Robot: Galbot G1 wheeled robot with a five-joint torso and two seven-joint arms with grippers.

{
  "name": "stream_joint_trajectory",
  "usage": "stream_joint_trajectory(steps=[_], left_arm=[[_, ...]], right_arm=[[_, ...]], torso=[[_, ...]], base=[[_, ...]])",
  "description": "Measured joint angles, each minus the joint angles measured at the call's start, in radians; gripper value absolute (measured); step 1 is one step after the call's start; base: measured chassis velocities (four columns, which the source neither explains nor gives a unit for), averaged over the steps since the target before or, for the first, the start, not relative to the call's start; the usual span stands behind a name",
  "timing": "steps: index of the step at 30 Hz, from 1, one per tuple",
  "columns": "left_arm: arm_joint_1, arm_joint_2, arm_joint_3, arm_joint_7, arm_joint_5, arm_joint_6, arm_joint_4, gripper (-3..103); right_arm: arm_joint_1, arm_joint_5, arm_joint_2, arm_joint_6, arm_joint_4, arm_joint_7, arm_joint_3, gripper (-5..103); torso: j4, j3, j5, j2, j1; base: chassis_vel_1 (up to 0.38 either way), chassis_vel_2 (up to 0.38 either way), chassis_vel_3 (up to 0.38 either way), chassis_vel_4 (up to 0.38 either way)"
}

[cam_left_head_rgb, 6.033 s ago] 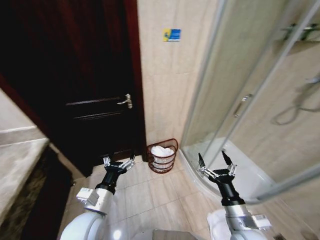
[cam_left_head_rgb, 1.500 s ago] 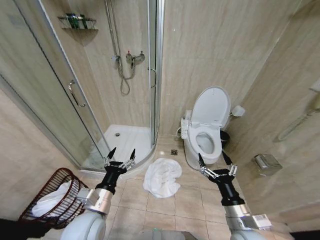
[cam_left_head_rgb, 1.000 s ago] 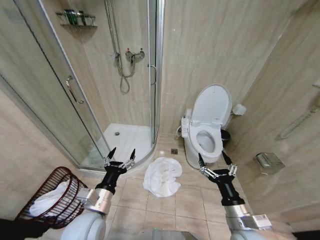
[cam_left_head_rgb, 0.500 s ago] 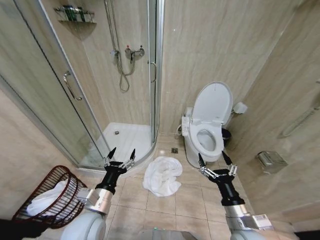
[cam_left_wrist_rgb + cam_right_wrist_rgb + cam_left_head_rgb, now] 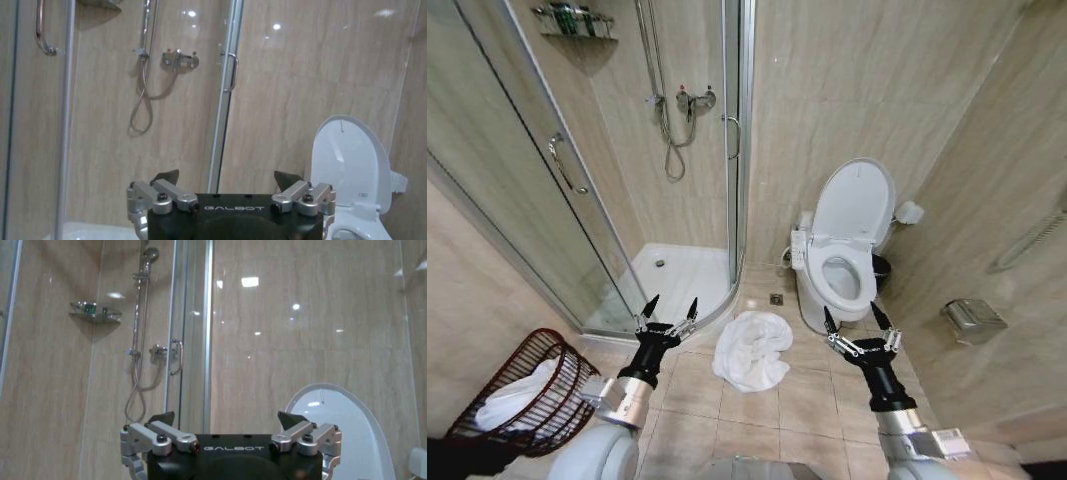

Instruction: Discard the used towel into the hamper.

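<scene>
You face the shower enclosure (image 5: pixel 627 200) and the toilet (image 5: pixel 847 260). The hamper (image 5: pixel 522 400) stands on the floor at your far left, white cloth already inside. The used towel (image 5: pixel 752 350) lies crumpled on the tiles between both arms, near the shower's curved sill. Expect it soft, light, limp; pinch a raised fold near the heap's middle. Left end effector (image 5: pixel 667 308) and right end effector (image 5: pixel 852 318) both hover released, empty.
</scene>
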Motion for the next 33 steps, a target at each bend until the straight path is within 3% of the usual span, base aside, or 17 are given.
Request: stream_joint_trajectory(steps=[19,28,33], left_arm=[[0.000,0.000,0.000,0.000,0.000,0.000,0.000,97],[0.000,0.000,0.000,0.000,0.000,0.000,0.000,97],[0.000,0.000,0.000,0.000,0.000,0.000,0.000,97]], right_arm=[[0.004,-0.003,0.001,-0.006,-0.001,0.002,-0.004,100],[0.228,-0.171,0.057,-0.276,-0.116,0.154,-0.183,100],[0.248,-0.189,0.059,-0.287,-0.097,0.149,-0.227,100]], torso=[[0.0000,-0.046,0.0000,-0.083,-0.037],[-0.0001,-0.073,0.0000,-0.132,-0.058],[0.0002,-0.086,-0.0004,-0.154,-0.067]], base=[[0.000,0.000,0.000,0.000],[0.000,0.000,0.000,0.000],[0.000,0.000,0.000,0.000]])
